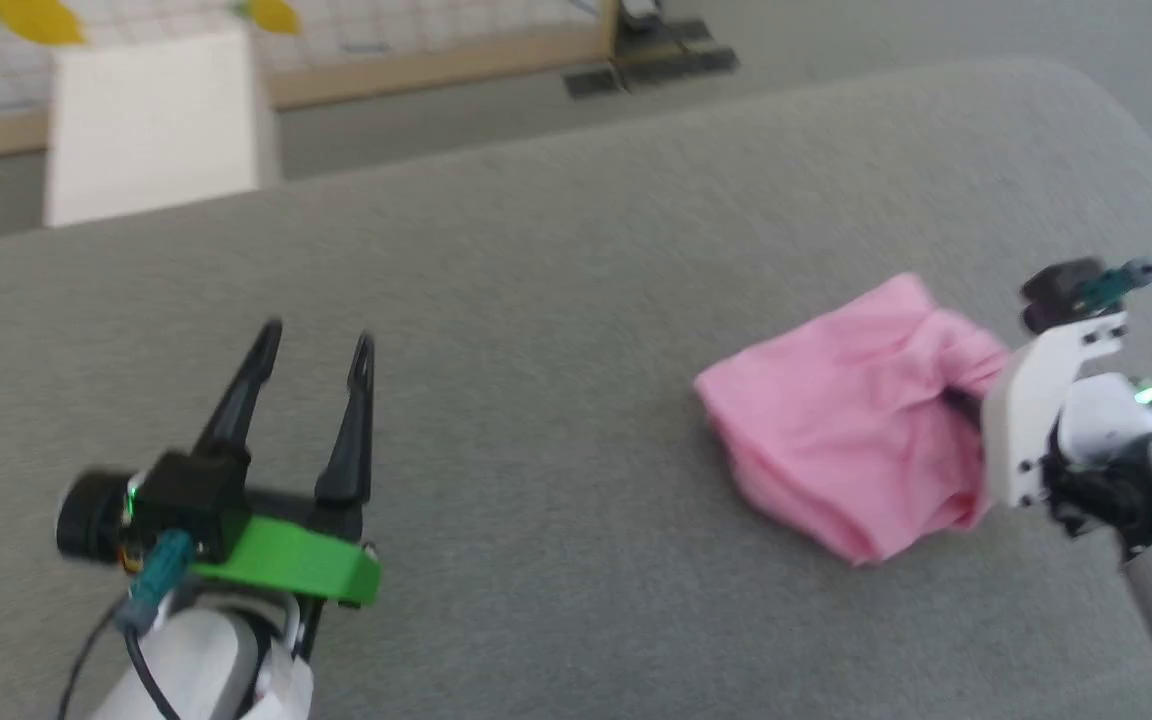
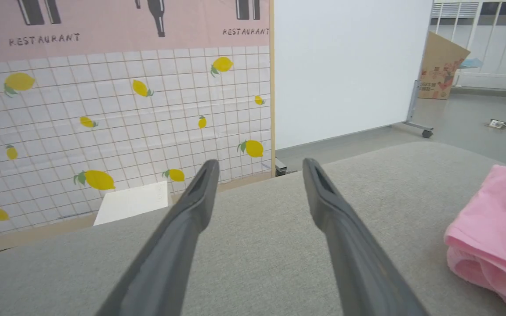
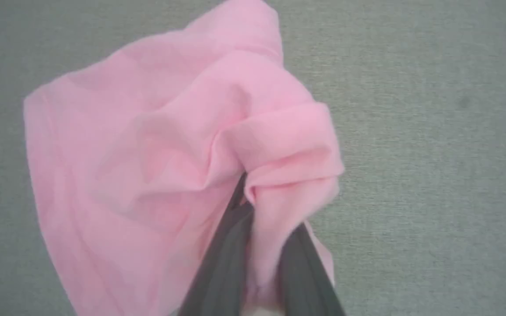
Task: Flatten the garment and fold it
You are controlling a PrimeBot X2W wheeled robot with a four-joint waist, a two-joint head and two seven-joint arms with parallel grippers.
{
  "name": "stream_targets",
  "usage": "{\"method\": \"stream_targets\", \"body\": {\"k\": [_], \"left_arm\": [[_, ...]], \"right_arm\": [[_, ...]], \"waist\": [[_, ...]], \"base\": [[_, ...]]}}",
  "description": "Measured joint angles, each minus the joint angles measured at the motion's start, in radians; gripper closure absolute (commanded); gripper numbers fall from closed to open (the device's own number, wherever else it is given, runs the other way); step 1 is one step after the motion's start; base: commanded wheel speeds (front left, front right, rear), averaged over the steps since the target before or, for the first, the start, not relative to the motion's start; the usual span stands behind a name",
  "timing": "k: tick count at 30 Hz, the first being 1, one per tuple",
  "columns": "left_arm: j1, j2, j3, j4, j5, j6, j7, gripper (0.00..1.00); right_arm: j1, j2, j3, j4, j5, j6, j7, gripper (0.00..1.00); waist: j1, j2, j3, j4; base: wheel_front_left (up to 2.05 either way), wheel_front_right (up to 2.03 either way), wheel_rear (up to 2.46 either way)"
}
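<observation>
The grey cushion [image 1: 556, 300] lies open across its middle, a wide stretch between the left gripper [image 1: 318, 338], whose fingers stand spread over the left part, and the garment [image 1: 836, 440]. That pink heap blocks the way near the right edge, bunched up, with the right gripper [image 3: 264, 219] pinched onto a fold at its right side. Past the far edge stand a white box [image 1: 151, 125] and a lemon-patterned panel [image 2: 103, 109], well apart from both.

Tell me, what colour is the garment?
The garment is plain light pink; the right wrist view shows it best.
</observation>
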Motion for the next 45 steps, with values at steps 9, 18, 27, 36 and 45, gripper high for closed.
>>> {"method": "stream_targets", "body": {"k": [9, 18, 27, 36, 45], "left_arm": [[-0.163, 0.056, -0.029, -0.109, 0.064, -0.051, 0.08, 0.0], [-0.258, 0.072, -0.044, -0.149, 0.092, -0.08, 0.112, 0.0], [-0.267, 0.067, -0.049, -0.126, 0.092, -0.079, 0.098, 0.0], [-0.21, 0.042, -0.05, -0.072, 0.066, -0.052, 0.058, 0.0], [-0.08, 0.007, -0.027, -0.015, 0.024, 0.012, 0.015, 0.0]], "right_arm": [[-0.111, -0.069, -0.162, 0.146, -0.138, 0.0, -0.154, 1.0], [-0.241, -0.06, -0.436, 0.287, -0.317, 0.0, -0.318, 1.0], [-0.257, 0.008, -0.541, 0.377, -0.499, 0.0, -0.502, 0.0], [-0.218, -0.006, -0.702, 0.367, -0.773, 0.001, -0.664, 0.0], [-0.037, -0.005, -0.648, 0.295, -0.789, 0.001, -0.733, 0.0]], "waist": [[0.0001, 0.0, 0.184, -0.098], [0.0002, 0.0, 0.372, -0.123], [0.0003, 0.0, 0.454, -0.097], [0.0002, 0.0, 0.365, -0.08], [0.0, 0.0, 0.202, -0.072]], "base": [[0.0, 0.0, 0.0], [0.0, 0.0, 0.0], [0.0, 0.0, 0.0], [0.0, 0.0, 0.0], [0.0, 0.0, 0.0]]}}
